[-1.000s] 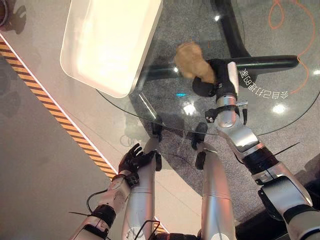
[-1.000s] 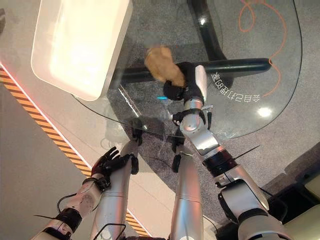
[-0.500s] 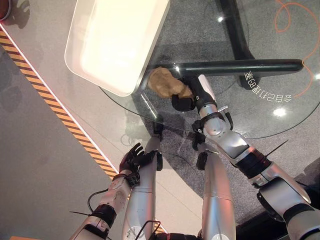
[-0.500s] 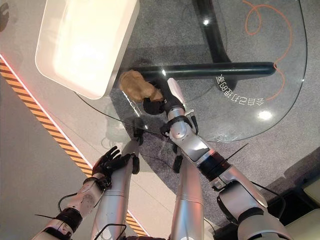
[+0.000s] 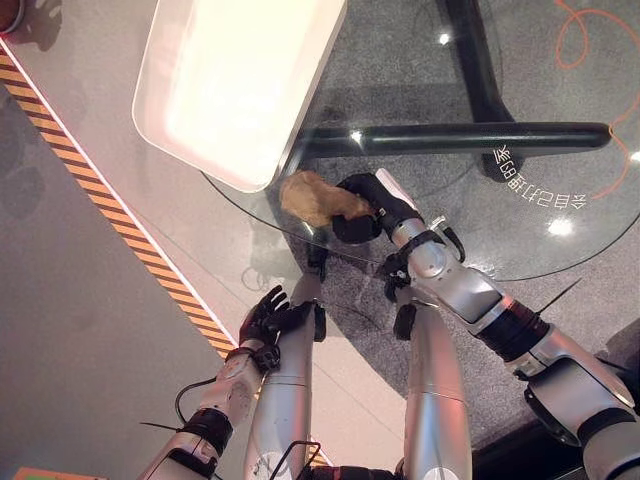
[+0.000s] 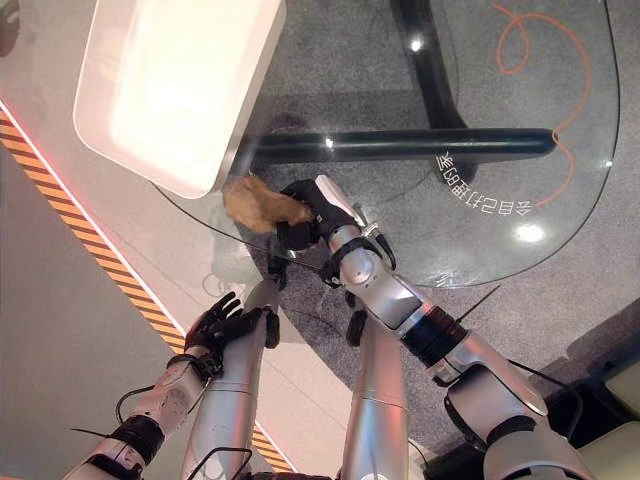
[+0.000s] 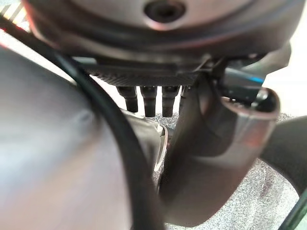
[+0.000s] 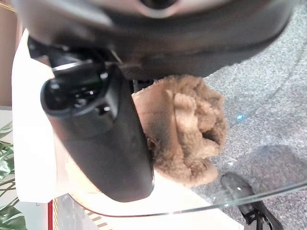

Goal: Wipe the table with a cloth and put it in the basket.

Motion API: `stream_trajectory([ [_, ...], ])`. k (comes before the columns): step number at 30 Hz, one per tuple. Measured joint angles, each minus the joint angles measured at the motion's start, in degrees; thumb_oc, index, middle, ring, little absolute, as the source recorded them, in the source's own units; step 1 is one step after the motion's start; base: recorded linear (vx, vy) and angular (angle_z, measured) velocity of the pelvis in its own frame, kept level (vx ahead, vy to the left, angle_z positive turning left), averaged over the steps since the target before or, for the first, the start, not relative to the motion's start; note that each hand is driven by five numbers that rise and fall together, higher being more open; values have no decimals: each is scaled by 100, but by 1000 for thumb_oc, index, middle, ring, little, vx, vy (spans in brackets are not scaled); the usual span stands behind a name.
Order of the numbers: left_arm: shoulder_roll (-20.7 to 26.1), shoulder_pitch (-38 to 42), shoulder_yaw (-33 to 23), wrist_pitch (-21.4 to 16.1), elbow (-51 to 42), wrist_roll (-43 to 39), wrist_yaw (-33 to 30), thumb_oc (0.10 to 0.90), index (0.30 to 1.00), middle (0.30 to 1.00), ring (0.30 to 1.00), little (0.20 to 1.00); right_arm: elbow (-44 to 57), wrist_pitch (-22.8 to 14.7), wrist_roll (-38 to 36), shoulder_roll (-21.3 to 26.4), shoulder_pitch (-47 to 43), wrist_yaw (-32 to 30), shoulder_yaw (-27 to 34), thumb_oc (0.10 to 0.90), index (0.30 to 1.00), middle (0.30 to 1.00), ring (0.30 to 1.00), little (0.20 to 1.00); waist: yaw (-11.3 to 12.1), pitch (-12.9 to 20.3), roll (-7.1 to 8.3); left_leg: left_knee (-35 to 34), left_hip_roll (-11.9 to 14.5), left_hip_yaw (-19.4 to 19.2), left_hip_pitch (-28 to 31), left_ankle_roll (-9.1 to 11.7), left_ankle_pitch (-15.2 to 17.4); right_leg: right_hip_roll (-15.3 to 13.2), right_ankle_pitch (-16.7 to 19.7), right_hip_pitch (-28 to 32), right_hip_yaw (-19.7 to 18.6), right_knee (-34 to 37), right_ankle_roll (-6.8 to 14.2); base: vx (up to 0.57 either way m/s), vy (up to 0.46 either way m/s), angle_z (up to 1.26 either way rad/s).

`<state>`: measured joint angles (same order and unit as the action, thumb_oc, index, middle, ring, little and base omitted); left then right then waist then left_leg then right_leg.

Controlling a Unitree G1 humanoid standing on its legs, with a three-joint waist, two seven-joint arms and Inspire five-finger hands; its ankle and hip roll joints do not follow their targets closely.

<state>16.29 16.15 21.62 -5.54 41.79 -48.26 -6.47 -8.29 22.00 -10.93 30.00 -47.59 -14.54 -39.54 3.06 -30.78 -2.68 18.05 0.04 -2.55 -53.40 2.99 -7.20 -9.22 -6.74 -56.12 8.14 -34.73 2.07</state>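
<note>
The right hand reaches over the near edge of the round glass counter, and its fingers are curled round a bunched tan cloth. The cloth sticks out of the hand toward nine o'clock and lies on the glass close to the counter's rim. In the right wrist view the fuzzy cloth bulges out past the dark thumb, with the curved glass edge running just below it.

A white basket sits on the counter at about eleven o'clock from the cloth. Its near corner sits inside the rim of the glass, and the cloth lies just beside that corner without clearly touching it.

The dark legs of the counter's base show through the glass at about one o'clock from the hand, on a grey speckled floor. An orange line is printed in loops on the far right of the glass. A black and yellow striped line runs across the floor on the left.

The left hand hangs level with the counter top at about seven o'clock from the cloth, just outside the near rim, its fingers loosely spread and holding nothing.
</note>
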Motion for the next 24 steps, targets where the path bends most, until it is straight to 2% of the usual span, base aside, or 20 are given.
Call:
stream_trajectory([
  [10, 17, 3, 2, 0, -10, -12, -1, 800, 900, 900, 900, 900, 3, 5, 238, 32, -1, -463, 162, 100, 300, 300, 300, 200, -10, 0, 0, 16, -3, -1, -35, -2, 1, -4, 0, -29, -5, 2, 0, 0, 0, 0],
  [24, 66, 4, 7, -9, -4, -14, -8, 800, 900, 900, 900, 900, -155, 153, 421, 138, -8, -1605, 827, 100, 300, 300, 300, 200, -21, -1, 5, 129, -15, -17, -112, -45, 44, -13, 6, -70, -61, 8, 5, 0, 0, 0],
])
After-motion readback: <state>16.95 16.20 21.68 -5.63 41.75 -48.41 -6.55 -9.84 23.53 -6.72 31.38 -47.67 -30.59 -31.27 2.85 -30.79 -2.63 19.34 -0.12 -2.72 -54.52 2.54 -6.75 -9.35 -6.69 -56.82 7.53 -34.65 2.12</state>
